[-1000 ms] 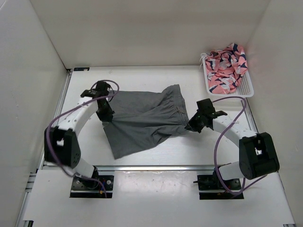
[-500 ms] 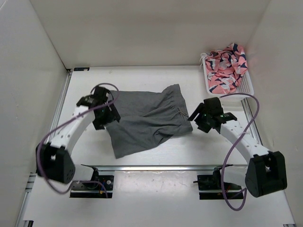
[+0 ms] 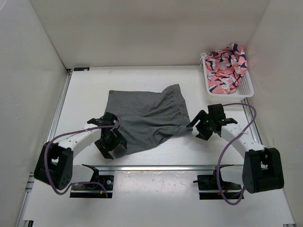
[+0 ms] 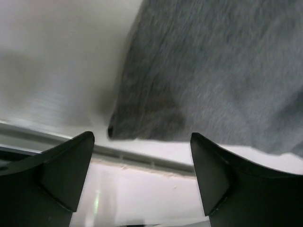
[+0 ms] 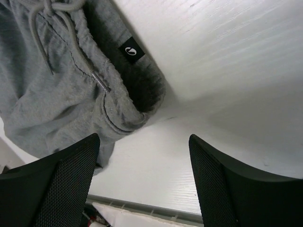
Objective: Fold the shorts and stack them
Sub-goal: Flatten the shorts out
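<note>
Top external view: the plain mid-grey soft knit shorts (image 3: 142,118) lie spread flat in the middle of the white tabletop (image 3: 85,94), with the gathered waistband at the right. The left end effector (image 3: 112,145) sits at the near left corner of the fabric, jaws spread apart and gripping nothing. The left wrist view shows its dark fingers (image 4: 64,172) wide, the hem corner of the shorts lying on the tabletop beyond them, clear of either one. The right end effector (image 3: 198,128) is just beside the waistband's near right end, likewise released. In the right wrist view its mesh-textured fingers (image 5: 61,184) stand well apart over bare tabletop; the waistband, a grey drawstring (image 5: 45,19) and a small black label (image 5: 131,50) lie ahead, untouched. At the far right corner a white perforated plastic basket (image 3: 246,89) holds a crumpled pink, navy and white patterned cloth (image 3: 227,66), well apart from the shorts.
</note>
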### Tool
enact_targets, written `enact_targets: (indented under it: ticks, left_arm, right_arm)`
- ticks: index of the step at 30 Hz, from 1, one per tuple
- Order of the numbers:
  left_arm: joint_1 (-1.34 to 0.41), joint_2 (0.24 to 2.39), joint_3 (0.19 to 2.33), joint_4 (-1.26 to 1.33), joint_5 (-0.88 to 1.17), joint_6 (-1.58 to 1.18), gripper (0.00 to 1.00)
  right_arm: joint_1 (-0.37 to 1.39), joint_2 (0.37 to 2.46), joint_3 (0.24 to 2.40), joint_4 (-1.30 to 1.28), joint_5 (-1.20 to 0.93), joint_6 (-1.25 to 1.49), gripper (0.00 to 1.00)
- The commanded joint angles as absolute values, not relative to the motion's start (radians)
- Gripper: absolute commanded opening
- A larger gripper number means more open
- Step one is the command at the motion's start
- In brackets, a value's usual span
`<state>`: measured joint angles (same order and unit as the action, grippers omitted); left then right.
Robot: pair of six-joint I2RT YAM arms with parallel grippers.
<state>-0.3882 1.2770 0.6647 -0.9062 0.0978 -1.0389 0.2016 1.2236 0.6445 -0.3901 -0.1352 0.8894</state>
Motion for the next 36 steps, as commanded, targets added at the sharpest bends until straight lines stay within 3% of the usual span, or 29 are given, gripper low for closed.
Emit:
enact_targets:
  ticks: [1, 4, 5, 6, 7, 8, 9, 12, 14, 22, 33, 36]
  left_arm:
    - [-0.403, 1.353, 0.666, -0.809, 0.126, -1.069, 0.80]
    - [-0.416, 1.408, 0.666, -0.796, 0.117, -1.060, 0.48]
    - [-0.416, 1.408, 0.675, -0.796, 0.117, -1.049, 0.24]
    - [-0.416, 1.408, 0.686, -0.796, 0.106, -1.037, 0.13]
    - [-0.416, 1.408, 0.686, -0.796, 0.106, -1.037, 0.10]
    - [-0.416, 1.393, 0.696, -0.796, 0.106, -1.028, 0.10]
    - [-0.416, 1.381, 0.707, -0.805, 0.092, -1.028, 0.10]
    - [-0.376, 1.325, 0.762, -0.866, 0.043, -0.997, 0.10]
    - [-0.342, 1.306, 0.808, -0.905, -0.009, -0.965, 0.10]
    - [-0.147, 1.407, 1.210, -1.034, -0.091, -0.784, 0.10]
    - [-0.127, 1.250, 0.976, -1.032, -0.032, -0.764, 0.10]
    - [-0.117, 1.239, 0.943, -0.983, 0.001, -0.764, 0.10]
  right_arm:
    - [0.195, 1.267, 0.615, -0.282, -0.235, 0.917, 0.81]
    - [0.195, 1.347, 0.626, -0.219, -0.277, 0.927, 0.78]
    - [0.195, 1.389, 0.635, -0.204, -0.278, 0.927, 0.75]
    - [0.195, 1.408, 0.644, -0.195, -0.266, 0.927, 0.72]
    - [0.195, 1.426, 0.653, -0.195, -0.249, 0.927, 0.66]
    - [0.195, 1.442, 0.670, -0.195, -0.238, 0.927, 0.59]
    - [0.195, 1.468, 0.679, -0.195, -0.217, 0.916, 0.41]
    - [0.195, 1.482, 0.729, -0.225, -0.183, 0.907, 0.07]
    - [0.195, 1.482, 0.785, -0.248, -0.160, 0.897, 0.00]
    - [0.195, 1.505, 1.095, -0.472, -0.118, 0.818, 0.00]
    - [0.195, 1.287, 0.990, -0.664, -0.118, 0.744, 0.00]
    - [0.195, 1.272, 0.969, -0.628, -0.118, 0.755, 0.13]
